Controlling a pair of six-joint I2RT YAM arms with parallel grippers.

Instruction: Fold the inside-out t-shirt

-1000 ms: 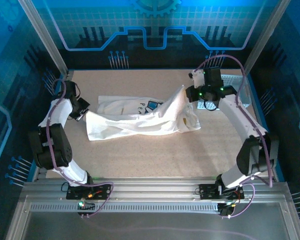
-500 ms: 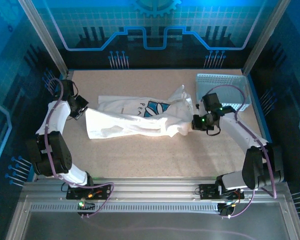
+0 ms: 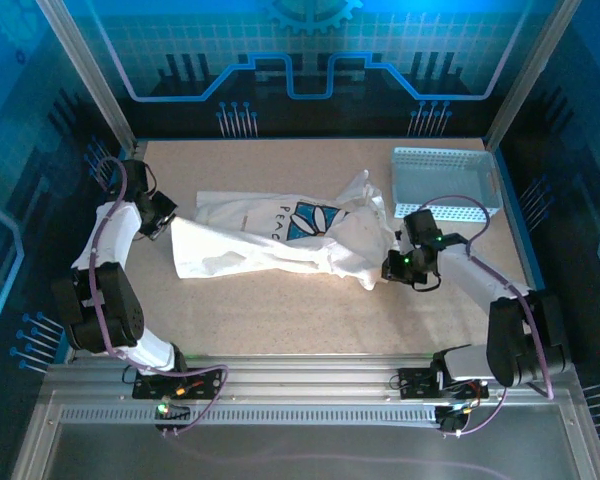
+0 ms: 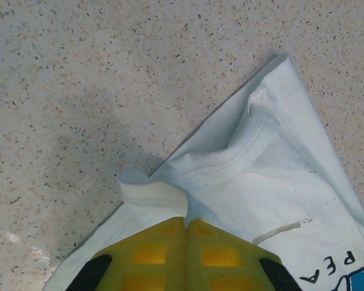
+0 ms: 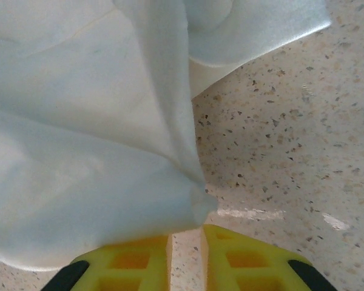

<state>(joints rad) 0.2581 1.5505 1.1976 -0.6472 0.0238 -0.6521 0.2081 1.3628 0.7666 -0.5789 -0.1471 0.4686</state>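
Observation:
The inside-out t-shirt (image 3: 270, 250) lies crumpled in a long band across the middle of the table, its blue logo (image 3: 306, 217) facing up. At the shirt's left end my left gripper (image 3: 164, 214) is shut on it. In the left wrist view its yellow fingertips (image 4: 185, 221) meet on a pinched fold of the white cloth (image 4: 261, 176). My right gripper (image 3: 389, 268) is low at the shirt's right end. Its jaws (image 5: 186, 233) stand slightly open with bare table in the gap, and the cloth's bunched corner (image 5: 191, 203) lies just ahead of the tips.
A light blue-grey perforated basket (image 3: 446, 180) stands at the back right, behind the right arm. Metal frame posts and blue panels wall in the speckled table (image 3: 280, 320). Bare tabletop lies between the shirt and the near edge.
The right gripper came down from beside the basket toward the near side, laying the shirt's raised right end on the table, then parted its jaws off the cloth. The left arm stayed still.

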